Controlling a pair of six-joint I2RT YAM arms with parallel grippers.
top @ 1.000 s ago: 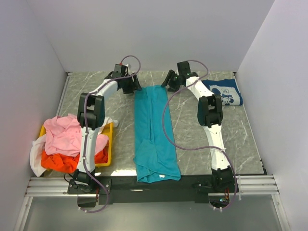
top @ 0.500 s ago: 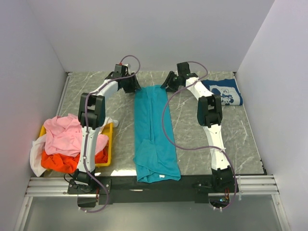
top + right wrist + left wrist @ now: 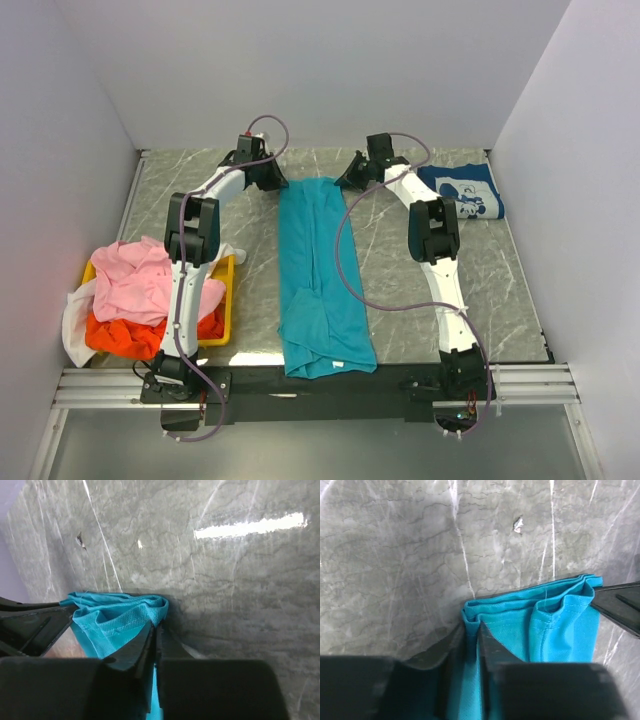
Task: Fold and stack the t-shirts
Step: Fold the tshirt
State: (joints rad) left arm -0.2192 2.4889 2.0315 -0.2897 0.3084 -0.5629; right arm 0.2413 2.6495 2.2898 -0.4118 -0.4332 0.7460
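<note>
A teal t-shirt (image 3: pixel 320 280) lies folded into a long strip down the middle of the table. At its far left corner my left gripper (image 3: pixel 279 184) is shut on the teal t-shirt (image 3: pixel 555 625), a fold of cloth pinched between the fingers (image 3: pixel 492 645). My right gripper (image 3: pixel 345 181) is shut on the far right corner, where the teal t-shirt (image 3: pixel 117 617) bunches against its fingers (image 3: pixel 142 642). A folded navy t-shirt (image 3: pixel 468 192) with white print lies at the far right. Pink (image 3: pixel 140 280), orange (image 3: pixel 125 338) and white (image 3: pixel 75 320) t-shirts are piled at the left.
A yellow tray (image 3: pixel 229 300) under the pile sits at the left near edge. White walls close in the table on three sides. A small white scrap (image 3: pixel 518 525) lies on the marble beyond the shirt's far edge.
Both grippers have closed on the far corners of the teal t-shirt, having stood open beside them a second ago. The arms shifted only slightly.
</note>
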